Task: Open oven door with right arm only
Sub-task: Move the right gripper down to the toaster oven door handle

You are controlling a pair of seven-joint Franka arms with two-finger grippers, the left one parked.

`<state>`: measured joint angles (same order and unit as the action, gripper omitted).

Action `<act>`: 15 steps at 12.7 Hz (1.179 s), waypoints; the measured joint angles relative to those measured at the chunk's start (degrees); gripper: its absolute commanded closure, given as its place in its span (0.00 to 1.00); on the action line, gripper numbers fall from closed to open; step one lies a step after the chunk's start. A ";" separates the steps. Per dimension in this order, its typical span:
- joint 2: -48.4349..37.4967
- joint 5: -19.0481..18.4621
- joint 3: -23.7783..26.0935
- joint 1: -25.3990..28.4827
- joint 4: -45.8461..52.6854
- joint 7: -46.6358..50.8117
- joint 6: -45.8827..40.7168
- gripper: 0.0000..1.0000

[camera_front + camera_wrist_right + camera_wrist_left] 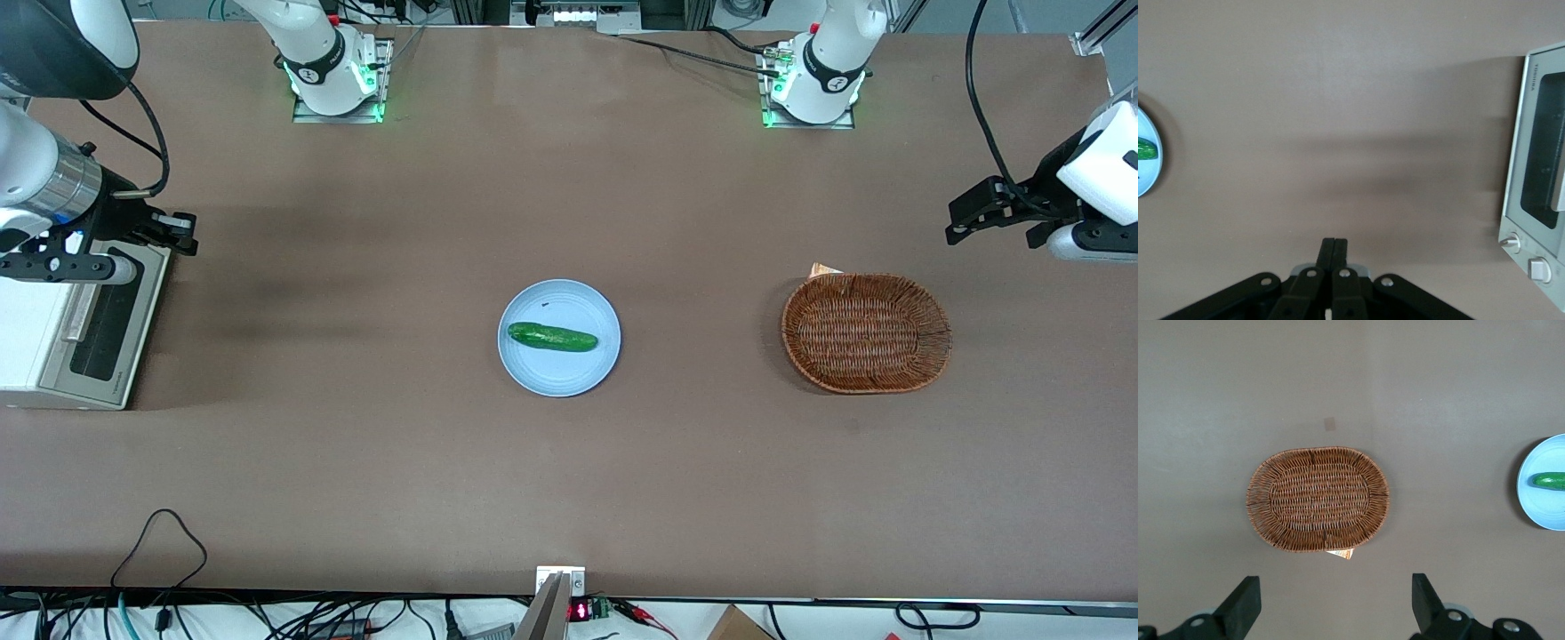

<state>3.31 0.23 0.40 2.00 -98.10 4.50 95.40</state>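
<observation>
The closed, empty claw (1334, 248) hovers near the oven door's (105, 331) dark glass window.

Brown oval wicker basket (1317, 499) on the brown table (1438, 400), with a scrap of orange paper (1341, 553) peeking from under its rim. Toward the working arm's end, a blue plate (1541, 503) (only partly visible) bearing a cucumber (1549, 481).

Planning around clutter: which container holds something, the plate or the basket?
The round light-blue plate, carrying a green cucumber; the oval brown wicker basket shows nothing inside. The black gripper, fingers shut, sits at the cream-white toaster oven.
</observation>
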 measured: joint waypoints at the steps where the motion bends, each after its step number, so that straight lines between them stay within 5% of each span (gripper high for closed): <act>1: 0.00 -2.37 0.00 -0.09 0.10 0.00 -1.80 0.97; 8: 4.46 -30.93 0.54 2.03 -0.72 2.58 -12.47 0.98; 15: 10.19 -54.19 -0.01 0.55 -16.35 25.57 10.74 1.00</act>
<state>13.50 -53.95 0.39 2.55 -114.44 30.07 106.14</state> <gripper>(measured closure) 0.987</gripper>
